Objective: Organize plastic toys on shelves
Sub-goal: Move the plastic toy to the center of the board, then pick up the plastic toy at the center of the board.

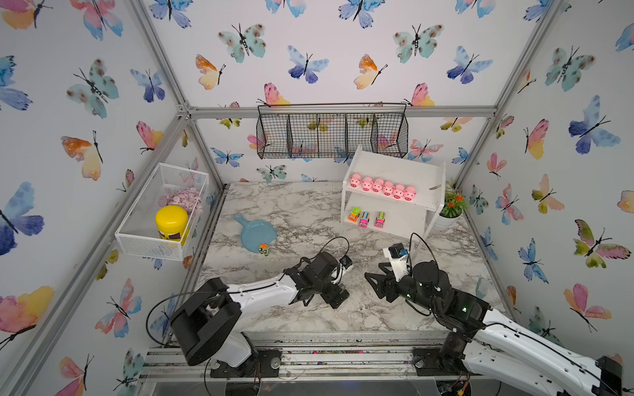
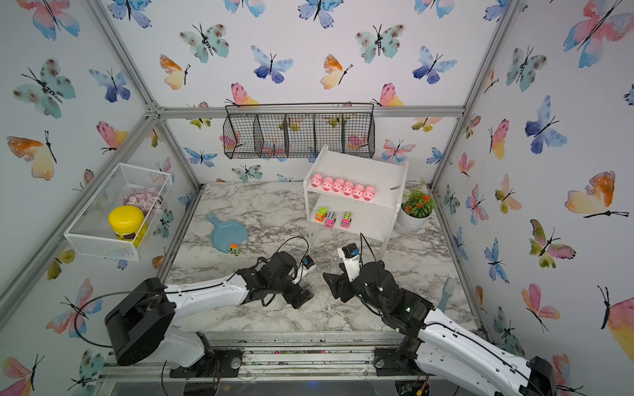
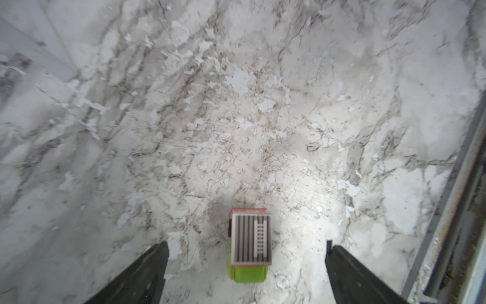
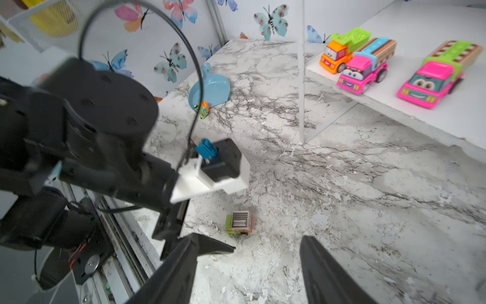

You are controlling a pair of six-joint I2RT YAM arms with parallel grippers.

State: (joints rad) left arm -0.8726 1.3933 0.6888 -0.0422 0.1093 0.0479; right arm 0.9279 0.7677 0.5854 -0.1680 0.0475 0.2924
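A small green truck with a striped top stands on the marble table between the wide-apart fingers of my left gripper, which is open and not touching it. The right wrist view shows the same truck just ahead of my open, empty right gripper. In a top view the two grippers face each other near the table's front middle. The white shelves hold several pink pigs on the top board and three trucks below. One more truck leans on the blue dish.
The blue pan-shaped dish lies left of centre. A white mesh basket on the left wall holds a yellow jar and pale pink flowers. A black wire basket hangs on the back wall. A potted plant stands right of the shelves.
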